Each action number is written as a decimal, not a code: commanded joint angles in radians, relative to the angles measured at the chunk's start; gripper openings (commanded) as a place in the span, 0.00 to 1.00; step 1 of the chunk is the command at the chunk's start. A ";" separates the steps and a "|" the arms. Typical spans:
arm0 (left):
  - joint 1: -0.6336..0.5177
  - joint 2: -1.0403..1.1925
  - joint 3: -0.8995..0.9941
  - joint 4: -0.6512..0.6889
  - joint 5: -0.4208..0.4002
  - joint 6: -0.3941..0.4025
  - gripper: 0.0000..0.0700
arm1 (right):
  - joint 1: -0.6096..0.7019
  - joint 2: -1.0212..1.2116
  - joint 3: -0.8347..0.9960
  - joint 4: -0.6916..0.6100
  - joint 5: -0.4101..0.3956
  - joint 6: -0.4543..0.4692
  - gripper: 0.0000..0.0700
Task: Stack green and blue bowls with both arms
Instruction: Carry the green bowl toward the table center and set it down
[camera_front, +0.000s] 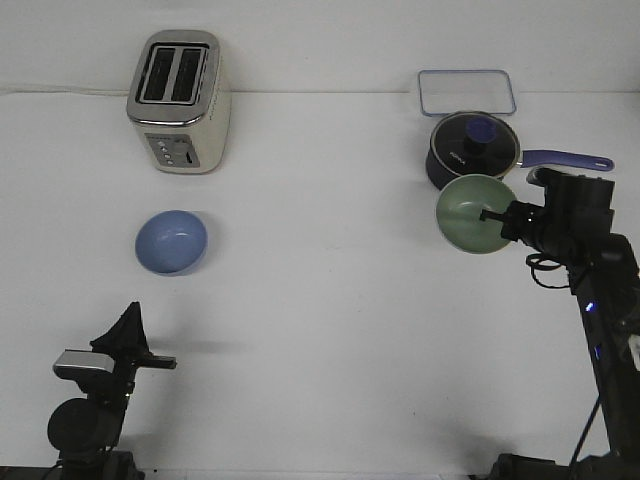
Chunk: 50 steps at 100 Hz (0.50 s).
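The stacking is under way but well short of done, as far as the front view shows. The green bowl (474, 213) is off the desk (330, 300), tipped so that its hollow faces the camera, and the right pincer (494, 215) is clamped on it, one finger showing as a dark bar across the inside of the bowl toward its right rim. It hangs just in front of the dark blue saucepan (470, 150) at the far right of the desk, with a clear lidded container (467, 92) behind that. The blue bowl (171, 241) sits upright on the desk at the left, in front of the toaster (180, 100), untouched by either arm and well apart from the green one. The left pincer (128, 325) is raised near its base at the near left edge, some way short of the blue bowl (its fingers meet in a point from this angle, and they appear to be together with nothing between them). So one bowl is picked up, the other is not yet handled, and the two are on opposite sides of the desk. What is left, by my judgement, is the greater part: bringing the bowls together, most likely with the left arm taking up the blue one, and setting one inside the other.
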 joint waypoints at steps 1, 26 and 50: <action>0.001 -0.002 -0.019 0.010 0.000 0.016 0.02 | 0.016 -0.039 0.009 -0.021 -0.025 -0.007 0.00; 0.001 -0.002 -0.019 0.010 0.000 0.016 0.02 | 0.146 -0.214 -0.062 -0.103 -0.029 -0.006 0.00; 0.001 -0.002 -0.019 0.010 0.000 0.016 0.02 | 0.369 -0.274 -0.220 -0.056 0.029 0.078 0.00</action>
